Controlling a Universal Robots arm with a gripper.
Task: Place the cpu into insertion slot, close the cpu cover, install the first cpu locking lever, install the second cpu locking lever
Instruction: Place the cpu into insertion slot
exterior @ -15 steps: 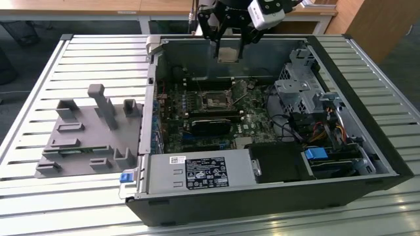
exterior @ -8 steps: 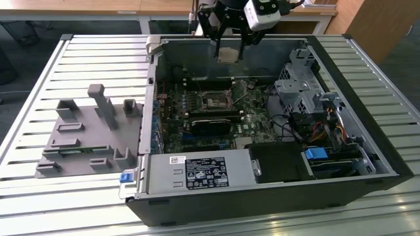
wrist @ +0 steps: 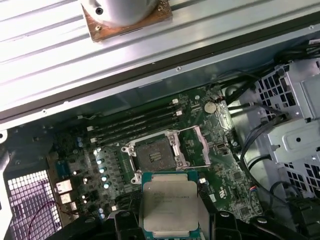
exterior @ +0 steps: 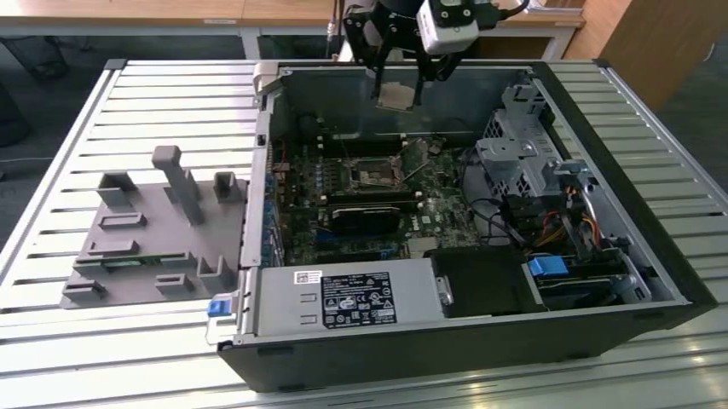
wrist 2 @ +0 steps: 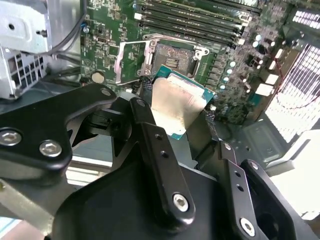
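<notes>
Pincer point(exterior: 397, 89) | clamped on cpu point(exterior: 397, 97) | above uncovered insertion slot point(exterior: 372, 173), apart

1 arm comes in at the top of the exterior view, wrist pointing almost straight down. The tool point(exterior: 396, 83) hangs in mid-air. Its 2 black fingers point(wrist 2: 150, 132) are clamped on opposite edges of the cpu point(wrist 2: 175, 102). The chip sits between the tips, metal top toward the wrist. In both wrist views, the bolted finger links angle back to the wrist.
</notes>
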